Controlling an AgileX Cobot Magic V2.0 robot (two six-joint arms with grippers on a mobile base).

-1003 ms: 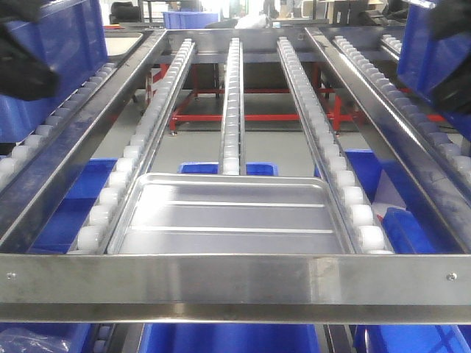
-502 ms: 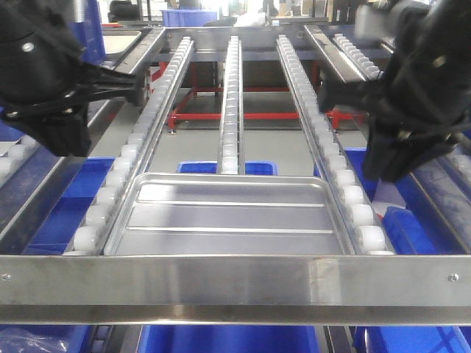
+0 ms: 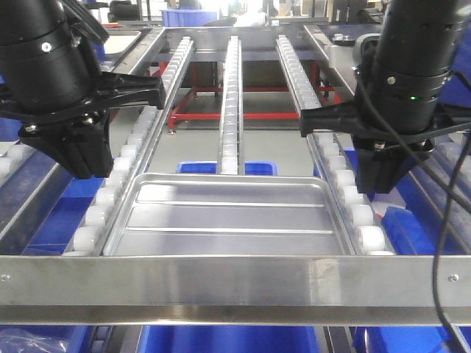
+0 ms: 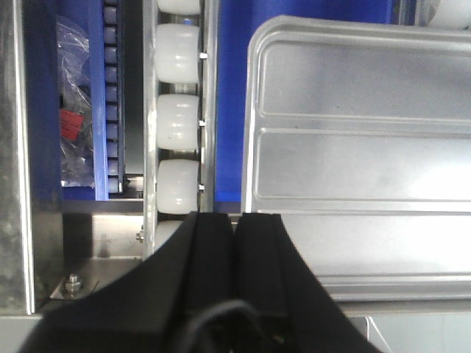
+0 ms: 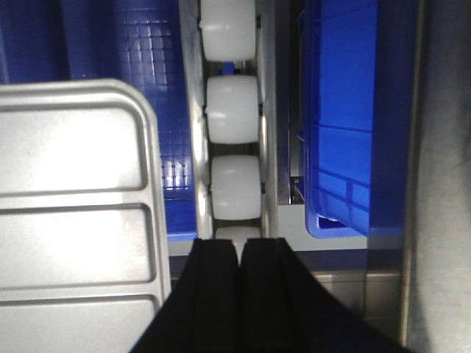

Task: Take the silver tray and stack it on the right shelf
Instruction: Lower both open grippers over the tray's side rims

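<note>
Left wrist-mounted: left pincer (image 4: 234, 220) pressed together, empty, beside silver tray (image 4: 353, 147); right pincer (image 5: 241, 246) likewise pressed together, empty

The left arm (image 3: 44, 55) and right arm (image 3: 416, 51) both hang wrist-down at either side, and the left gripper (image 4: 234, 220) and right gripper (image 5: 240, 246) each point downward, their black fingers apparently pressed flat together along a thin seam.

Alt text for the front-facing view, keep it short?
The tray lies on the shelf just behind the front crossbar. The left gripper and right gripper hover above the shelf on either side, not touching the tray.
</note>
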